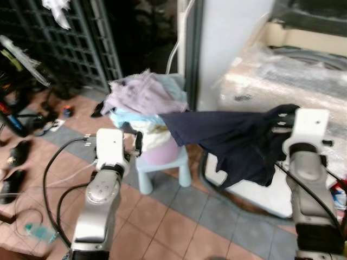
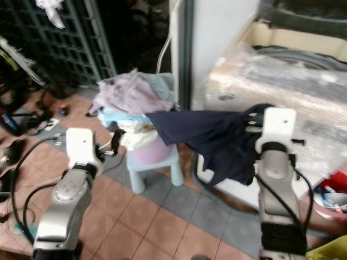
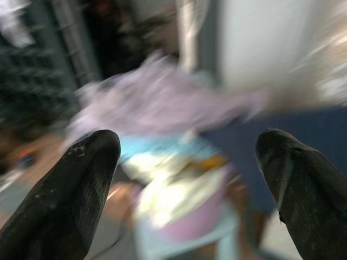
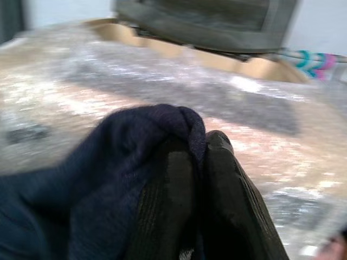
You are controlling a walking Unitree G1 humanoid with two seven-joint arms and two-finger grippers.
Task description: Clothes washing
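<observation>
A pile of clothes [image 1: 143, 95], lilac on top with pale blue and cream below, fills a pink basket [image 1: 160, 151] standing on a light blue stool [image 1: 162, 170]. A navy garment [image 1: 233, 138] stretches from that pile to my right gripper [image 4: 198, 162], which is shut on a fold of it in front of the plastic-wrapped washing machine [image 1: 287, 86]. My left gripper [image 3: 187, 162] is open beside the basket, pointing at the pile, with nothing between its fingers [image 3: 81, 184].
A dark metal gate [image 1: 70, 43] stands at the back left. Shoes [image 1: 16, 154], cables [image 1: 59, 162] and a small bottle [image 1: 38, 232] lie on the tiled floor at left. A white wall [image 1: 227, 38] rises behind the stool.
</observation>
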